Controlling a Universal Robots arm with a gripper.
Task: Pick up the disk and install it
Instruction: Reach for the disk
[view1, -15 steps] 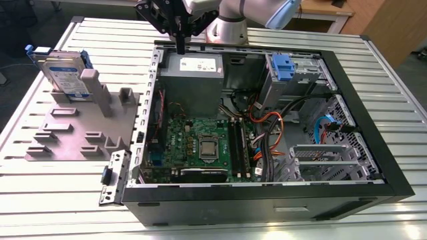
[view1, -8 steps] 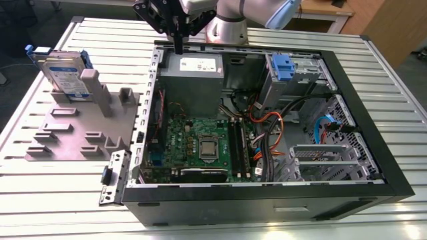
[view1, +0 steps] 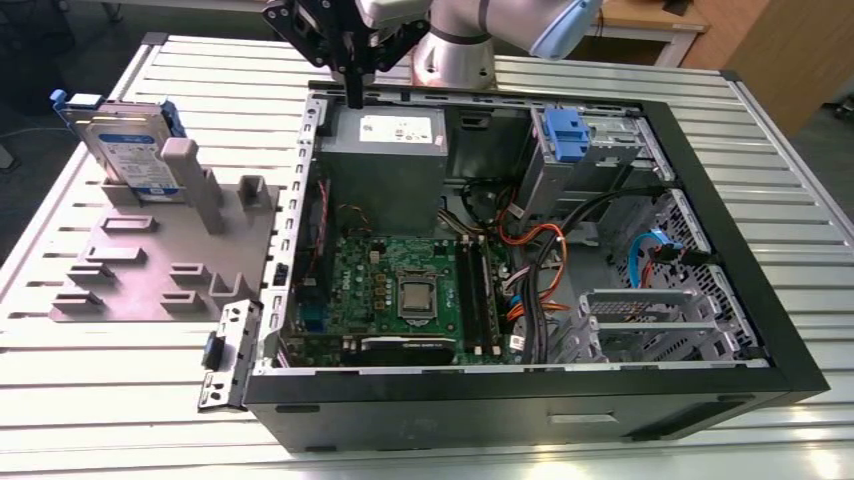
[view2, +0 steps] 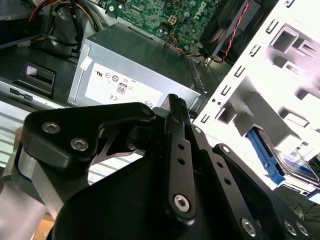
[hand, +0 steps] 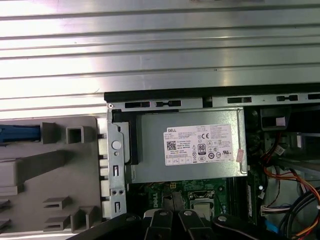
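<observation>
Gripper (view1: 355, 97): fingers pressed together, nothing held. It hangs over the far rim of the computer case (view1: 534, 395), whose side panel is off, just above the grey power supply (view1: 387, 155).

From the exterior view's left: the disk (view1: 131, 150) stands on edge in a slot of the grey holder (view1: 147, 270) on the slatted table (view1: 80, 400), well apart from the gripper.

Inside the case: green motherboard (view1: 400, 290) on the floor, orange cables (view1: 534, 240) beside it, and a small blue bracket (view1: 567, 135) in the drive bay toward the exterior view's right.
</observation>
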